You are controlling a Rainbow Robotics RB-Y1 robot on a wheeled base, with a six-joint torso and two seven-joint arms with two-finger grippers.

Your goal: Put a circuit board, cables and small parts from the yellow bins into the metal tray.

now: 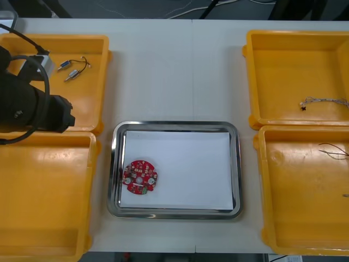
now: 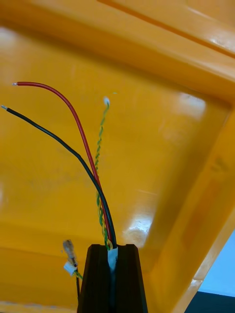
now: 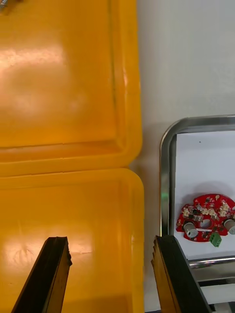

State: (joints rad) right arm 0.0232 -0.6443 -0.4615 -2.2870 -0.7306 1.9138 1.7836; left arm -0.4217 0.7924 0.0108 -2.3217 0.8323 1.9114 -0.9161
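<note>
- The light table (image 1: 174, 71) carries four yellow bins (image 1: 49, 191), two at each side.
- The metal tray (image 1: 116, 164) sits between them, white inside with a shiny rim.
- The left arm (image 1: 30, 103) reaches in over the left bins, above the seam where the two meet.
- The left gripper (image 3: 110, 239) hangs over the near left bin with its two fingers (image 3: 51, 274) spread wide and nothing between them. The tray's corner is just beside it.
- The right gripper (image 2: 110, 257) is over a bin floor, its fingers (image 2: 129, 279) pinched together on a bunch of cables (image 2: 106, 225): one red, one black, and one green-and-yellow twist. The loose ends fan out from the fingertips.
- The round red circuit board (image 1: 140, 177) lies flat in the tray, in its near left part.
- A twisted cable (image 1: 324, 101) lies in the far right bin.
- Two small metal parts (image 1: 70, 70) lie in the far left bin.
</note>
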